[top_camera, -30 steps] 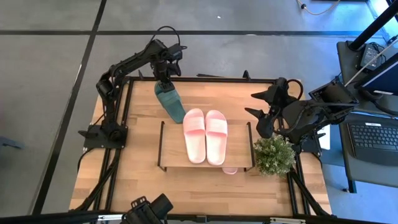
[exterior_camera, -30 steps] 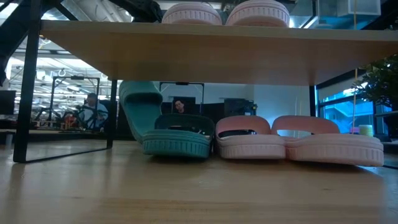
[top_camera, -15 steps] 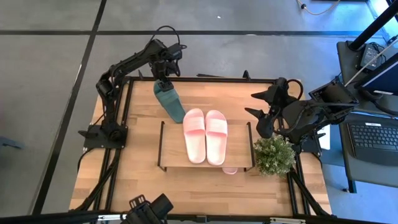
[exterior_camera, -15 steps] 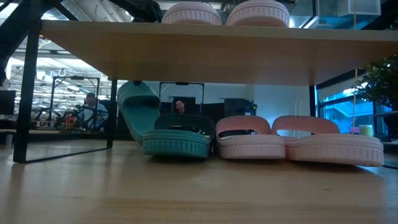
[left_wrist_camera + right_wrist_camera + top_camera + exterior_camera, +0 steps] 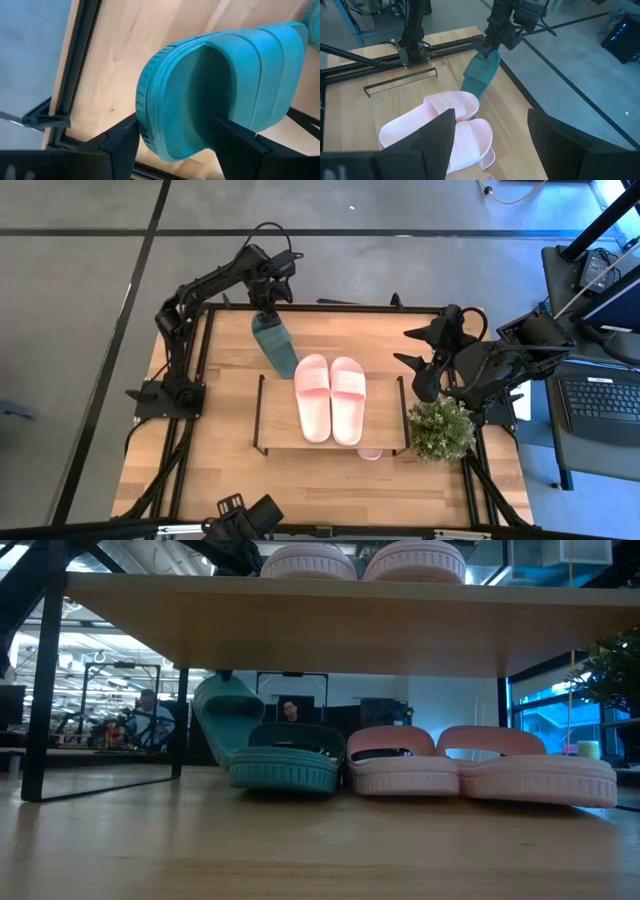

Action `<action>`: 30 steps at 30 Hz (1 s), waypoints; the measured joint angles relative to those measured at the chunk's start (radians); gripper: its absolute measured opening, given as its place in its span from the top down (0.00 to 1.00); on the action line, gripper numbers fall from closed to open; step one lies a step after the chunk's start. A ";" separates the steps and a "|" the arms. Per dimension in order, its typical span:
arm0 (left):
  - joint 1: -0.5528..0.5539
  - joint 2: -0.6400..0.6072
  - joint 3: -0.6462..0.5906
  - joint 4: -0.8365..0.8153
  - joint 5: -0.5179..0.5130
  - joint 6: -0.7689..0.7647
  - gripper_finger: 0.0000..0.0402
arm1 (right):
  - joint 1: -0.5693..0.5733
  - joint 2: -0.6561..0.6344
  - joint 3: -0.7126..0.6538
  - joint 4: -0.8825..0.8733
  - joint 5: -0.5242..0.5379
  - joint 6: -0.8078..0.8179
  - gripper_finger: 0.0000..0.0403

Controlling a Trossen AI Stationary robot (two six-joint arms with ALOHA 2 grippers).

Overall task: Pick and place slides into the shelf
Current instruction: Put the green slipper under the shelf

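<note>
A dark green slide (image 5: pixel 276 345) stands tilted off the far left corner of the shelf (image 5: pixel 280 420), toe end up, with my left gripper (image 5: pixel 265 308) shut on that end. In the low view its lower end is hidden behind a second green slide (image 5: pixel 285 762) lying flat on the table under the shelf's top board (image 5: pixel 300 630). Two pink slides (image 5: pixel 400 765) (image 5: pixel 530 770) lie beside it under the board, and two more (image 5: pixel 312 398) (image 5: pixel 348 398) lie on top. My right gripper (image 5: pixel 415 350) waits open, raised at the table's right. My left gripper pinches the tilted green slide's toe end between its two fingers, one finger (image 5: pixel 122 142) against the sole. The fingers point down from above and lie across the slide. The toe end is up and the slide slants down toward the shelf.
A small potted plant (image 5: pixel 440 430) stands at the shelf's right end. Black frame rails (image 5: pixel 330 307) run along the table's far edge and sides. Bare table top (image 5: pixel 300 480) lies in front of the shelf. A person shows in the room beyond in the low view.
The tilted green slide's raised toe end has barely moved, and the slide leans much as before. Its lower end has stayed by the second green slide.
</note>
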 joint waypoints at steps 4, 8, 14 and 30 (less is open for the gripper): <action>-0.017 0.000 0.000 0.032 -0.005 0.016 0.44 | 0.000 0.000 0.000 0.000 0.000 0.000 0.38; -0.027 0.000 0.000 0.067 -0.005 0.017 0.44 | 0.000 0.000 0.000 0.000 0.000 0.000 0.38; -0.040 0.000 0.000 0.092 -0.004 0.018 0.44 | 0.000 0.000 0.000 0.000 0.000 0.000 0.38; -0.093 0.000 0.000 0.182 0.027 0.064 0.44 | 0.000 0.000 0.000 0.000 -0.002 0.002 0.38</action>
